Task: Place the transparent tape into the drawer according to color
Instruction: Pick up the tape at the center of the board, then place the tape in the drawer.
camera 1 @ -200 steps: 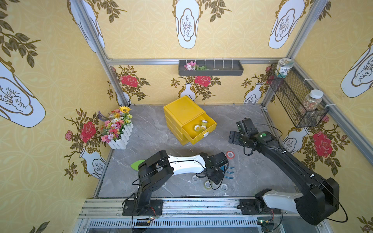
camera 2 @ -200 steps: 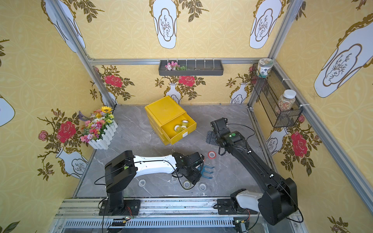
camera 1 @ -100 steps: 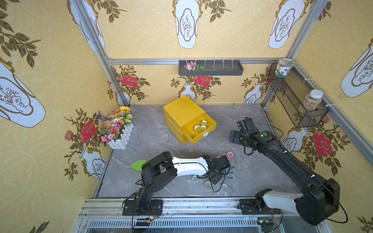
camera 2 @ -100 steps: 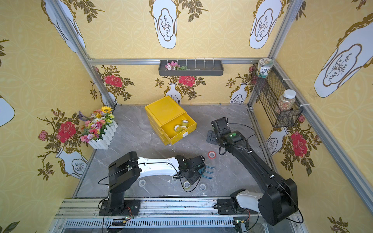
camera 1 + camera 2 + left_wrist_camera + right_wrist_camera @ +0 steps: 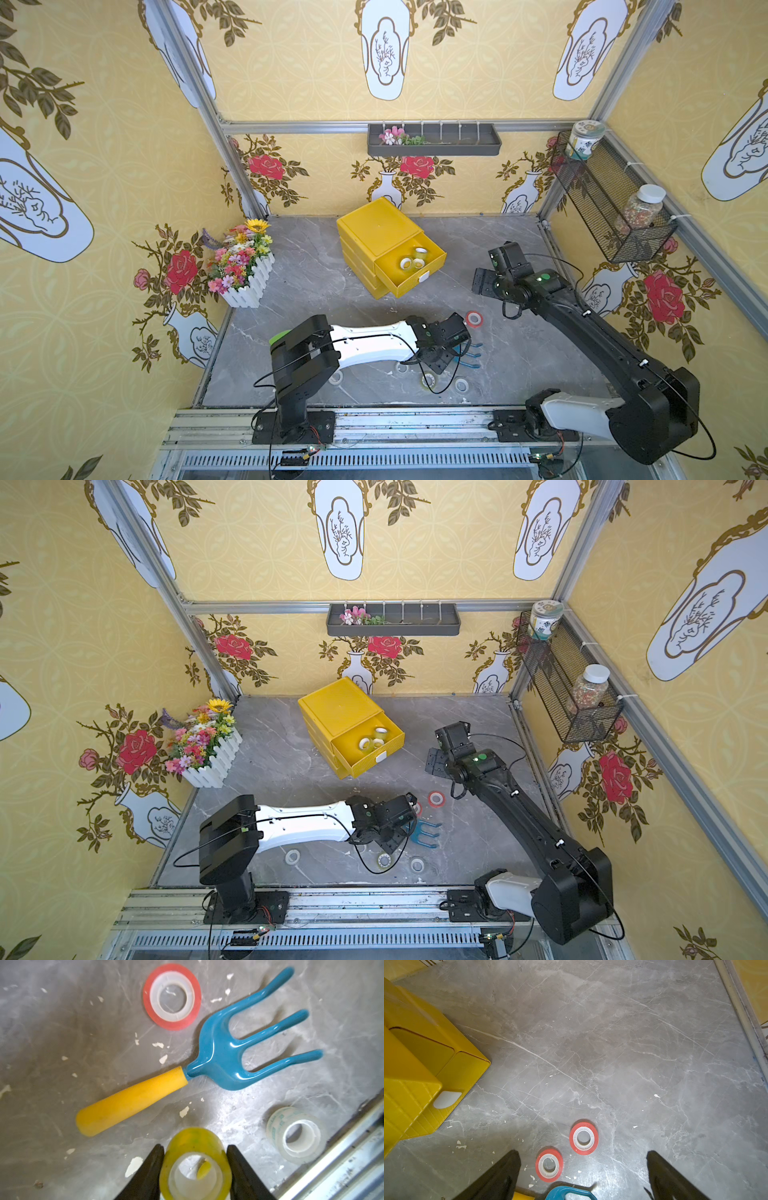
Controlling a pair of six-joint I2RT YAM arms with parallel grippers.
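Observation:
In the left wrist view my left gripper (image 5: 195, 1148) is shut on a yellowish-green tape roll (image 5: 195, 1138) that lies low over the grey floor. In both top views this roll (image 5: 428, 380) sits at the front, under the left gripper (image 5: 441, 360). A red roll (image 5: 172, 996) and a clear roll (image 5: 295, 1134) lie nearby. My right gripper (image 5: 582, 1151) hangs open above two red rolls (image 5: 583, 1138) (image 5: 549, 1165). The yellow cabinet's top drawer (image 5: 432, 270) is pulled out and holds three yellowish rolls (image 5: 406, 263).
A blue toy rake with a yellow handle (image 5: 228, 1049) lies between the rolls. More clear rolls (image 5: 336, 377) (image 5: 461, 384) rest near the front rail (image 5: 374, 419). A flower box (image 5: 245, 270) stands at the left, and a wire basket with jars (image 5: 611, 208) hangs on the right wall.
My left gripper has closed round the yellowish-green roll, and its arm has stretched a little to the right. The roll has moved along with the gripper. The right arm has not moved.

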